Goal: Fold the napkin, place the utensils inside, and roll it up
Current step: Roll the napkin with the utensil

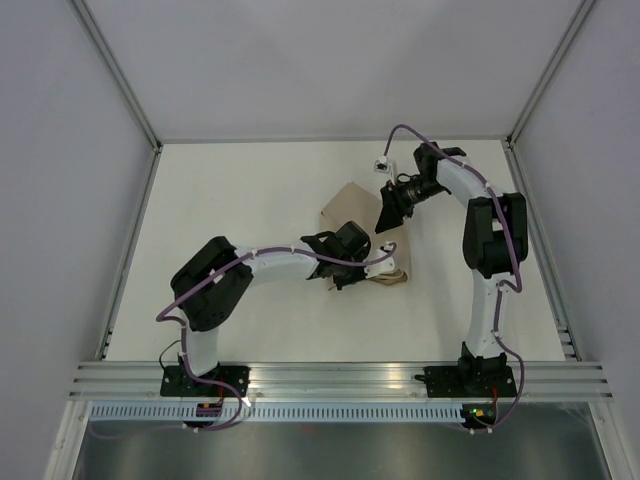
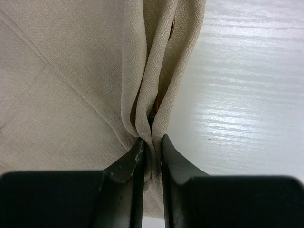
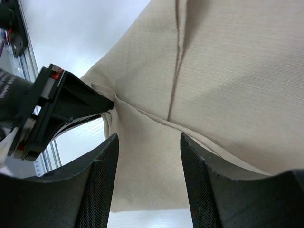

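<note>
The beige napkin (image 1: 350, 208) lies rumpled mid-table, partly folded over itself. My left gripper (image 1: 342, 266) is shut on a bunched fold at its near edge; in the left wrist view the cloth (image 2: 71, 85) is pinched between the jaws of the left gripper (image 2: 152, 143). My right gripper (image 1: 388, 214) hovers open over the napkin's far right part. The right wrist view shows the right gripper (image 3: 148, 138) with only flat cloth (image 3: 228, 71) below it, nothing between the fingers, and the left gripper (image 3: 71, 102) pinching the cloth at the left. The utensils are out of view.
White enclosure walls stand at the left, back and right of the white tabletop (image 1: 230, 190). An aluminium rail (image 1: 340, 378) runs along the near edge by both arm bases. A small white piece (image 1: 381, 162) sits by the right arm's wrist.
</note>
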### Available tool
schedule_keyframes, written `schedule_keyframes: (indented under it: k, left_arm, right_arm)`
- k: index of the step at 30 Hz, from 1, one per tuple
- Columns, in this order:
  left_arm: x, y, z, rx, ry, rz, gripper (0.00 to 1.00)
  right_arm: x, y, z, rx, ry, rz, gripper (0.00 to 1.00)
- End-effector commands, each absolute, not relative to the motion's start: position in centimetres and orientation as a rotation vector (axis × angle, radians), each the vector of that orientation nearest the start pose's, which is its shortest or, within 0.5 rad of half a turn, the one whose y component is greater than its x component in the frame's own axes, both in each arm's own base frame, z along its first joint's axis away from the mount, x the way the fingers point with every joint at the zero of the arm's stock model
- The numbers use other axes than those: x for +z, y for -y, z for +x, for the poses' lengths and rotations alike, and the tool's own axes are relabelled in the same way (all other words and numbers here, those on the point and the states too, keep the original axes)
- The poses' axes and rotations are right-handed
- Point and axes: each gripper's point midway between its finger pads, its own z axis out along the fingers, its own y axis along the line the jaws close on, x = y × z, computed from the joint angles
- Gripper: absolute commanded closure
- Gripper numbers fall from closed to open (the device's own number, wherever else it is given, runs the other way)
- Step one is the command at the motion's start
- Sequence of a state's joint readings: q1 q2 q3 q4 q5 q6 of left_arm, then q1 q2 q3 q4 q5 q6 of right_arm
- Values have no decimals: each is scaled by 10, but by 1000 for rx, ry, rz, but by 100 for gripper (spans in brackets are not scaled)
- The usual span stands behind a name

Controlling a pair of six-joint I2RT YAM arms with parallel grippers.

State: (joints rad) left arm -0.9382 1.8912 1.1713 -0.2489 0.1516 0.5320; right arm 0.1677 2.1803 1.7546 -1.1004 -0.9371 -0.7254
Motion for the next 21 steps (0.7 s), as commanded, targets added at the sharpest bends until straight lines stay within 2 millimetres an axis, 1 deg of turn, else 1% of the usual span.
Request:
schedule_keyframes:
  k: [1, 2, 3, 4, 5, 6, 7, 8, 9, 10, 11, 12, 13, 14, 15, 16, 17, 18, 19, 20, 21]
  left_arm:
    - [-3, 341, 229, -501, -2110, 1787, 98]
    - [-2, 342, 227, -536, -2143, 1773, 98]
    - [-1, 340, 228, -554, -2171, 1759, 98]
    - [0, 343, 231, -577, -2183, 1746, 98]
    - [1, 343, 226, -624, -2212, 1740, 98]
    - [3, 342, 228, -646, -2227, 1723, 98]
    - [3, 344, 229, -670, -2246, 1706, 98]
    - [4, 344, 224, -718, -2274, 1705, 98]
    - [3, 341, 226, -741, -2299, 1688, 98]
    - [7, 343, 228, -768, -2312, 1674, 98]
    - [4, 344, 224, -821, -2335, 1665, 98]
    - [3, 340, 224, -840, -2370, 1650, 98]
    - [6, 344, 227, -858, -2370, 1641, 98]
    - [2, 345, 224, -895, -2391, 1640, 98]
    - [1, 342, 223, -912, -2419, 1629, 98]
    - [1, 346, 225, -944, -2430, 1619, 98]
    - [5, 346, 225, -960, -2441, 1607, 98]
    - [0, 342, 225, -986, -2486, 1590, 98]
    - [6, 347, 227, -1035, -2490, 1565, 98]
    - [7, 348, 228, -1065, -2506, 1547, 98]
    - [3, 346, 230, -1088, -2535, 1525, 98]
  right_arm:
    - [141, -181, 390, 1244, -2081, -1072, 39]
    - [147, -171, 392, 1232, -2068, -1043, 39]
    - [149, -166, 393, 1227, -2056, -1030, 39]
    - [150, -156, 392, 1227, -2049, -1006, 39]
    - [157, -153, 390, 1202, -2012, -1032, 39]
    - [159, -149, 388, 1188, -1993, -1041, 39]
    - [153, -147, 379, 1190, -1996, -1044, 39]
    - [161, -146, 374, 1157, -1962, -1075, 39]
    - [159, -145, 370, 1129, -1940, -1108, 39]
    - [158, -145, 370, 1091, -1908, -1129, 39]
    - [153, -142, 357, 1068, -1914, -1140, 39]
    - [152, -141, 354, 1041, -1901, -1151, 39]
    - [151, -140, 357, 992, -1871, -1166, 38]
    - [147, -139, 346, 970, -1871, -1174, 39]
    - [147, -137, 343, 945, -1853, -1187, 38]
    - [147, -137, 336, 915, -1821, -1210, 38]
    - [147, -137, 331, 903, -1805, -1226, 38]
    - [147, -136, 328, 880, -1787, -1248, 37]
    - [141, -135, 321, 858, -1765, -1280, 37]
    - [146, -135, 316, 822, -1724, -1313, 36]
    - [145, -135, 312, 799, -1710, -1333, 35]
